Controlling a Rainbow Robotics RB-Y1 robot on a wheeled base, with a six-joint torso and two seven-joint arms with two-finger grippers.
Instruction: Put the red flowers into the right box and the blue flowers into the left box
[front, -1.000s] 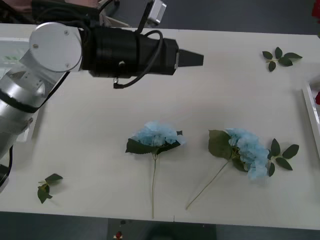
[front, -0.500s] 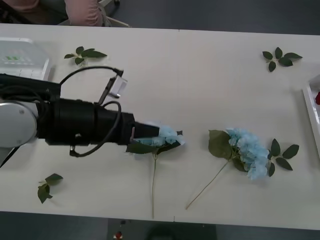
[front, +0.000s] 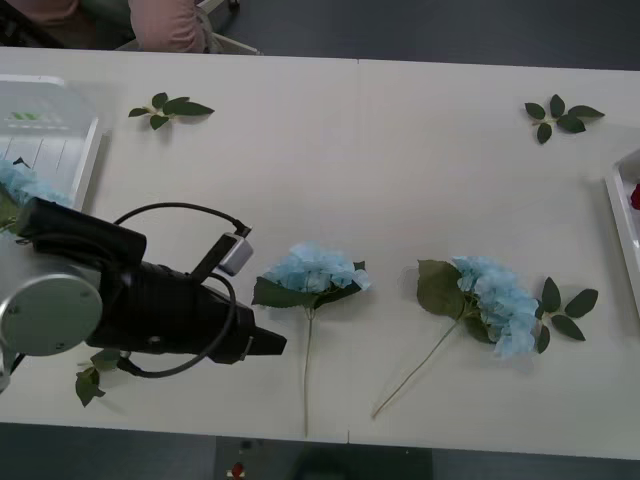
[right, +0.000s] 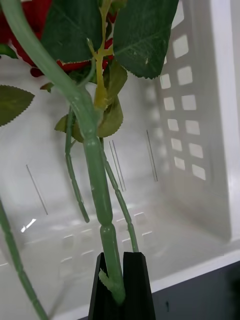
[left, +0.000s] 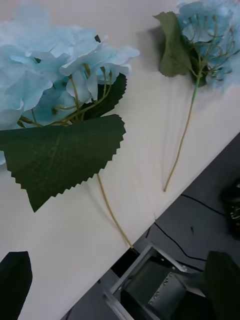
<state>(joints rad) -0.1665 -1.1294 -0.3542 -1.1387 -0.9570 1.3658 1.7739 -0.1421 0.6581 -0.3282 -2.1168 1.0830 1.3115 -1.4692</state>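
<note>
Two blue flowers lie on the table, one in the middle (front: 315, 270) (left: 50, 75) and one to the right (front: 495, 300) (left: 215, 40). My left gripper (front: 272, 345) (left: 117, 260) is open and empty, low over the table, just near-left of the middle flower's stem. A third blue flower (front: 20, 182) rests in the left box (front: 70, 150). My right gripper (right: 120, 265) is shut on the green stem (right: 97, 180) of a red flower (right: 30, 35), inside the right box (right: 192, 130) (front: 622, 225).
Loose leaf sprigs lie at the back left (front: 170, 108), the back right (front: 560, 115) and the front left (front: 90, 382). The table's front edge (left: 150, 220) runs close under the left gripper. A person sits behind the far edge (front: 165, 22).
My left arm has swung from the back of the table down past the middle blue flower's head to the front left. That flower has barely shifted.
</note>
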